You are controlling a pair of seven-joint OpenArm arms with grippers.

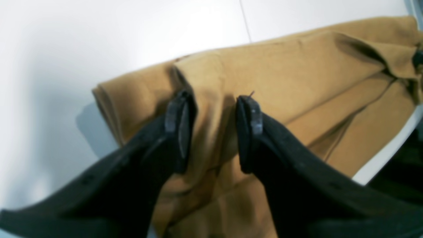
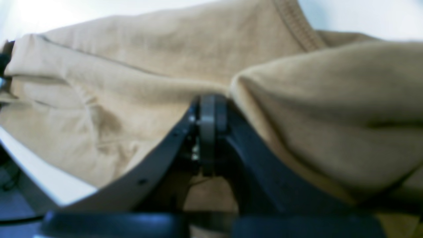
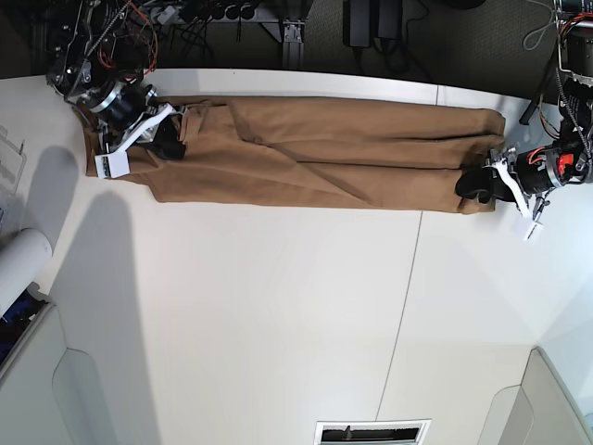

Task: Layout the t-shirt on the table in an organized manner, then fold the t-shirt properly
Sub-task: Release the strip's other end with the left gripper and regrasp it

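The tan-brown t-shirt [image 3: 324, 148] lies as a long narrow band along the far side of the white table [image 3: 278, 306]. My right gripper [image 3: 167, 139] is at the band's left end. In the right wrist view its fingers [image 2: 211, 105] are shut together on a pinch of the t-shirt [image 2: 132, 66], and cloth bulges over the right finger. My left gripper [image 3: 477, 183] is at the band's right end. In the left wrist view it [image 1: 214, 112] stands open, fingertips down on the t-shirt [image 1: 297, 66], a raised ridge of cloth between them.
The table's far edge [image 1: 386, 155] runs just beside the shirt, with cables and electronics [image 3: 232, 14] beyond it. A thin dark seam [image 3: 403, 306] crosses the tabletop. A white roll [image 3: 18, 260] lies at the left edge, and a vent-like slot [image 3: 371, 432] sits at the near edge.
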